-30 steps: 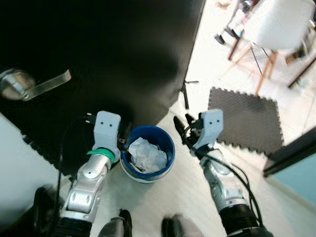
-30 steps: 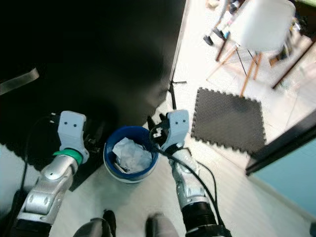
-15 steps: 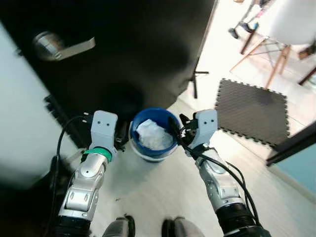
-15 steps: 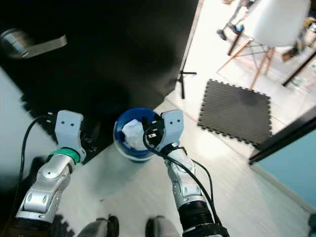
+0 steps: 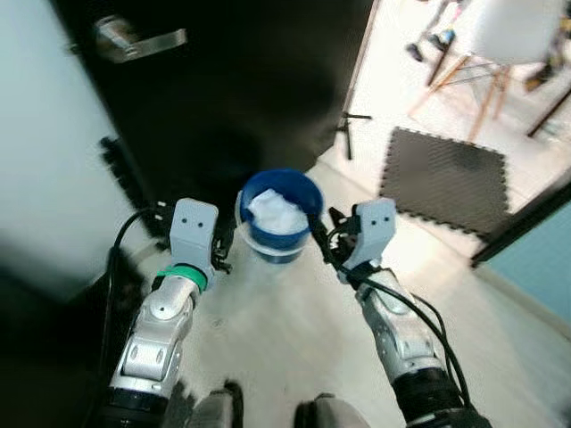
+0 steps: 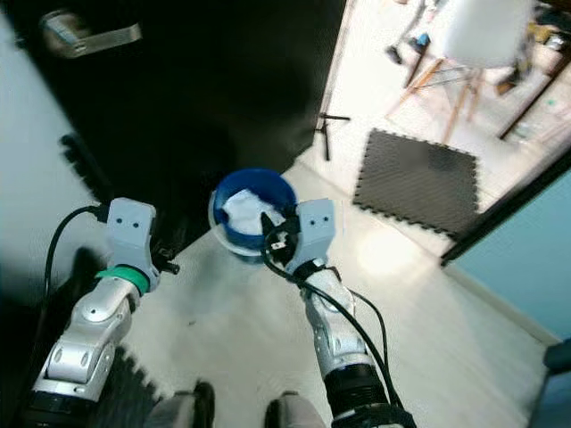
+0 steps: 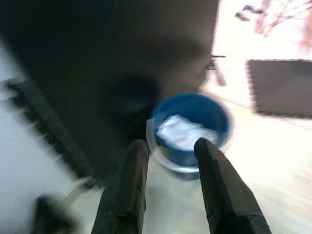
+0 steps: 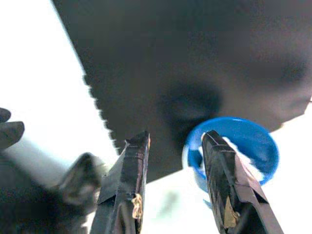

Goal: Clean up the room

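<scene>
A blue bin (image 5: 304, 190) stands on the pale floor in front of a black door, with crumpled white paper (image 5: 276, 212) inside it. My left gripper (image 5: 219, 259) hangs just short of the bin on its left. In the left wrist view the left gripper (image 7: 170, 146) is open and empty, the bin (image 7: 214, 113) beyond its fingers (image 7: 127, 190). My right gripper (image 5: 319, 242) is by the bin's right side. In the right wrist view the right gripper (image 8: 175, 139) is also open and empty, with the bin (image 8: 265, 146) ahead of it.
The black door (image 5: 250, 80) with a silver lever handle (image 5: 134, 40) rises behind the bin. A dark foam mat (image 5: 446, 174) lies to the right, a white chair (image 5: 504, 31) with wooden legs beyond it. A jagged black mat edge (image 5: 125, 178) runs along the left.
The whole view has pulled back and shifted. The bin now lies slightly ahead of both grippers instead of between them. Both grippers stay open.
</scene>
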`<state>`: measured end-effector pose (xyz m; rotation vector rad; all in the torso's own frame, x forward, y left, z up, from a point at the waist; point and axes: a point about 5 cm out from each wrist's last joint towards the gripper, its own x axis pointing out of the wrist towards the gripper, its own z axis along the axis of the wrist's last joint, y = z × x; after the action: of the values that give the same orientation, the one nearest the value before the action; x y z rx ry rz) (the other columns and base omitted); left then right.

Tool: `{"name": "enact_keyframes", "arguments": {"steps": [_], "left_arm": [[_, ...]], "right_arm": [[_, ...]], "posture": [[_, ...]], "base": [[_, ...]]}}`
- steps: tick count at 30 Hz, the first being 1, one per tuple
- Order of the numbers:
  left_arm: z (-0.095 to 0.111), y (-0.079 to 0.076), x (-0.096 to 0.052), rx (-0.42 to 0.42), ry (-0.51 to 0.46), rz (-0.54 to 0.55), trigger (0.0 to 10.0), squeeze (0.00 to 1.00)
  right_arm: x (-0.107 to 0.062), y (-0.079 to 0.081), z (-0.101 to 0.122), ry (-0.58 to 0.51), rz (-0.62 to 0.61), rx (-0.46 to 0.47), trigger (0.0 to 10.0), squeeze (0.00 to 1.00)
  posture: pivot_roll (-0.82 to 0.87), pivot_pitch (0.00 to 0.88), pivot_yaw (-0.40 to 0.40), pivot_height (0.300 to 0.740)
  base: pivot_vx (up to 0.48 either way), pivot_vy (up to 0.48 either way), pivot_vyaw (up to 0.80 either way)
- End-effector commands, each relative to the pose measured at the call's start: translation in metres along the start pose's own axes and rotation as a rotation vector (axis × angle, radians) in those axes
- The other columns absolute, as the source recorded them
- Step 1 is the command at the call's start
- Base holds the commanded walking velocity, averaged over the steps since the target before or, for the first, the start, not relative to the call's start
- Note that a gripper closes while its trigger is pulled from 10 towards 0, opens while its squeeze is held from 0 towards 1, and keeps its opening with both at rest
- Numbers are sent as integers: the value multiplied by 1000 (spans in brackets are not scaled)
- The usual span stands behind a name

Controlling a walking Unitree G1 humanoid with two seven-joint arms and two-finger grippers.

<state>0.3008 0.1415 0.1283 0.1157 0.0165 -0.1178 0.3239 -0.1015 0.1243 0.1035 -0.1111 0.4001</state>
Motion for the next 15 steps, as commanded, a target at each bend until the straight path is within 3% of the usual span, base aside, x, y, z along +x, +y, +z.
{"name": "enact_keyframes", "arguments": {"steps": [1, 15], "left_arm": [[-7, -6, -1, 4, 28, -21, 10000, 0], [-7, -8, 0, 4, 25, -28, 10000, 0]], "right_arm": [[-8, -6, -10, 42, -23, 1, 10000, 0], [-7, -8, -10, 49, -24, -2, 10000, 0]], "posture": [[-36, 110, 26, 740], [-39, 98, 24, 740]], "base": [[-345, 0, 0], [-346, 0, 0]]}}
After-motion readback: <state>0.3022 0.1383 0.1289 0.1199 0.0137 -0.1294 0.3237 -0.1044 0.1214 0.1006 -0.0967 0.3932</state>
